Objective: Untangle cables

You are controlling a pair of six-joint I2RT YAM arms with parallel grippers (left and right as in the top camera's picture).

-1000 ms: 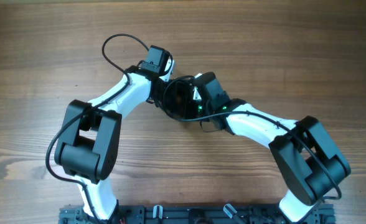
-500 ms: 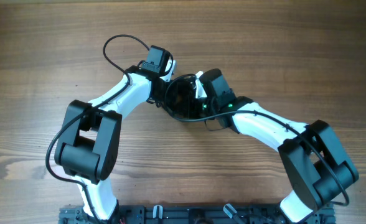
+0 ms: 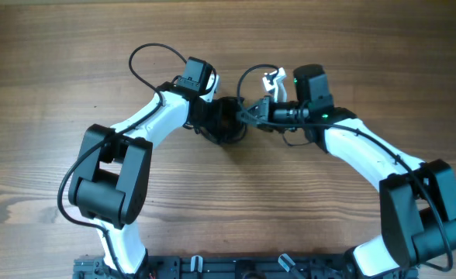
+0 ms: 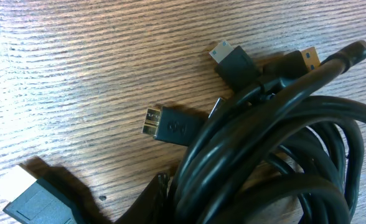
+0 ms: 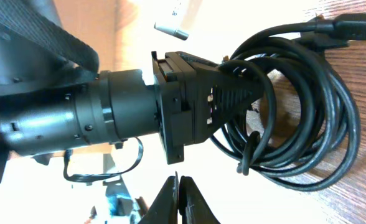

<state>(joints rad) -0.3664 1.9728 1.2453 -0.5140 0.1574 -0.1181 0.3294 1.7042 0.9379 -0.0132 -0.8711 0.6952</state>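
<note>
On a wooden counter (image 3: 352, 46), a coiled bundle of black cables (image 4: 276, 149) lies near the middle, between the two arms. The left tool (image 5: 258, 84) is closed on strands of the coil. The right tool (image 5: 177, 194) points sideways at the coil from its right, just beside it, with its fingers almost together and empty. The right arm is the nearer one. Plug ends (image 4: 170, 124) fan out from the coil's edge.

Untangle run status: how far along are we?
Done: nothing visibly; the cables lie in one tangled coil, plugs sticking out. In hand: the left end effector looks clamped on coil strands; the right end effector is shut and empty beside it. To do: pulling every cable free and laying them apart.
</note>
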